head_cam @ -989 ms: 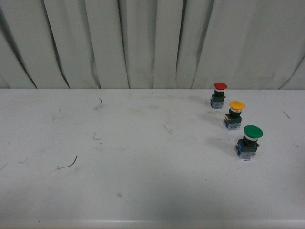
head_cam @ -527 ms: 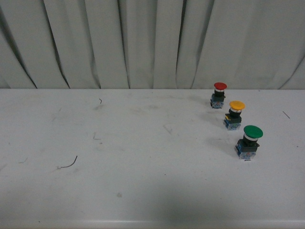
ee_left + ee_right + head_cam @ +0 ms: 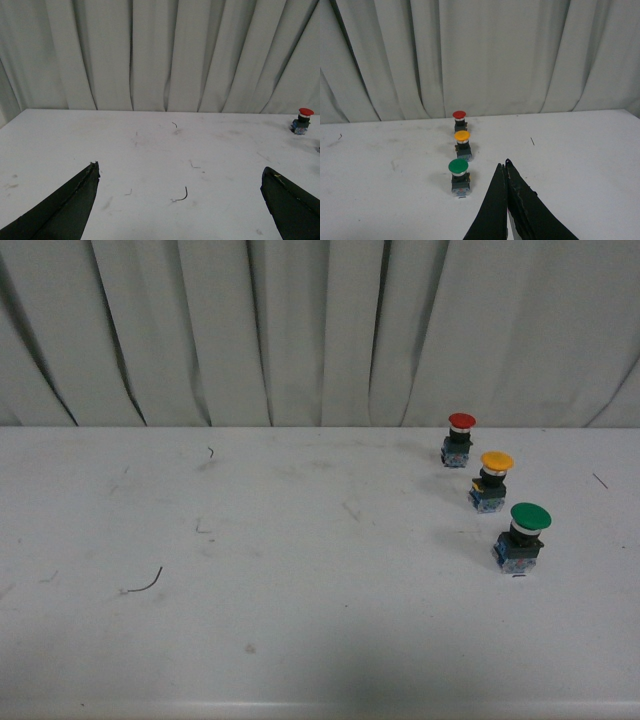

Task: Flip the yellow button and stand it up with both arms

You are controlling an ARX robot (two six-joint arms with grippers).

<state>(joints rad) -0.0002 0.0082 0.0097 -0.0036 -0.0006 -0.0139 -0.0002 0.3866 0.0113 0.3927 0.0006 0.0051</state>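
The yellow button [image 3: 493, 481] stands upright on the white table at the right, cap up, between a red-capped button [image 3: 459, 438] and a larger green-capped one [image 3: 523, 537]. In the right wrist view the yellow button [image 3: 462, 143] sits in the same row, well ahead of my right gripper [image 3: 504, 165], which is shut on nothing, its tips beside and short of the green button [image 3: 459, 176]. My left gripper [image 3: 180, 170] is open over bare table far from the row; only the red button [image 3: 302, 120] shows at that view's edge. Neither arm appears in the front view.
A white table [image 3: 300, 570] with scuff marks and a few thin dark wire scraps [image 3: 148, 583] fills the scene. A pleated grey curtain [image 3: 300, 330] hangs behind the table's far edge. The near table edge runs along the bottom of the front view.
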